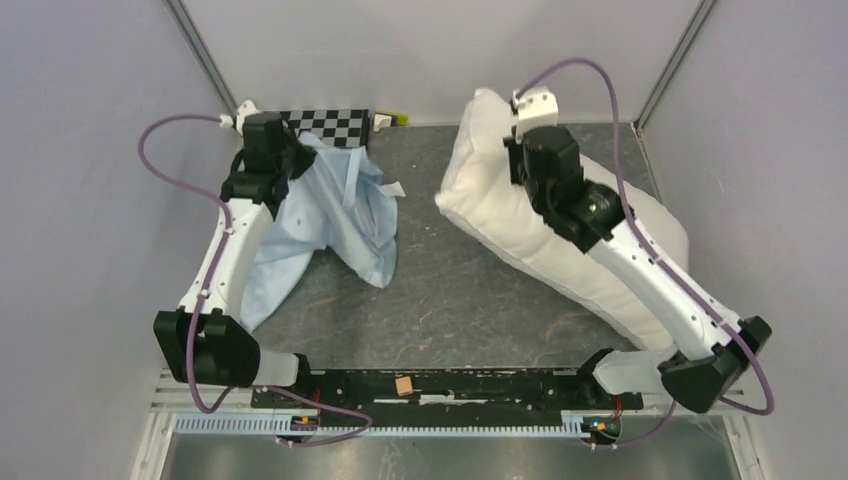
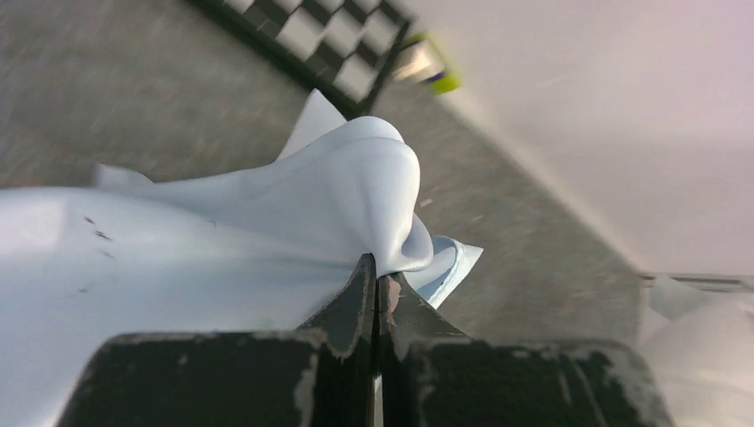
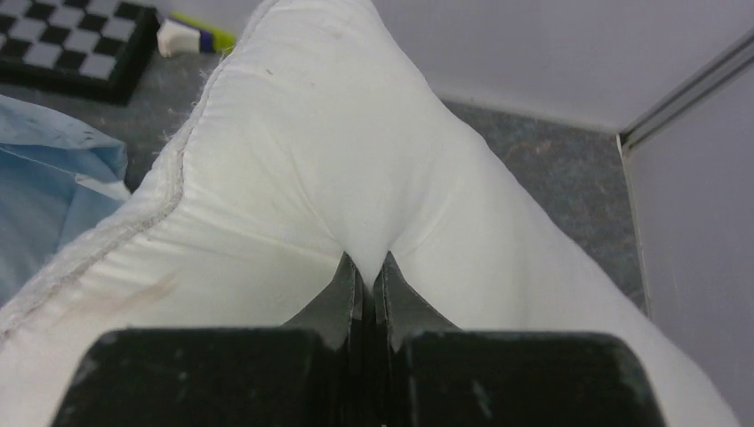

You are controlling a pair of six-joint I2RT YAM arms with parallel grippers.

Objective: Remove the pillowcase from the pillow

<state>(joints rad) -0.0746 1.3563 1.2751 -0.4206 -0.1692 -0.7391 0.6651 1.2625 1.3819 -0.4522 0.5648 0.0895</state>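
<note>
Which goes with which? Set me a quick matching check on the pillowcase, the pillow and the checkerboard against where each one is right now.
1. pillowcase
2. pillow
3. checkerboard

A. lying flat at the far edge of the table
B. pinched in the left gripper, left side
C. pinched in the right gripper, right side

Pairs: 1-B, 2-C, 3-A

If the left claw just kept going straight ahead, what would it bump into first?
The blue pillowcase pinched in the left gripper. Beyond that fold it would probably meet the grey table, though depth is unclear.
</note>
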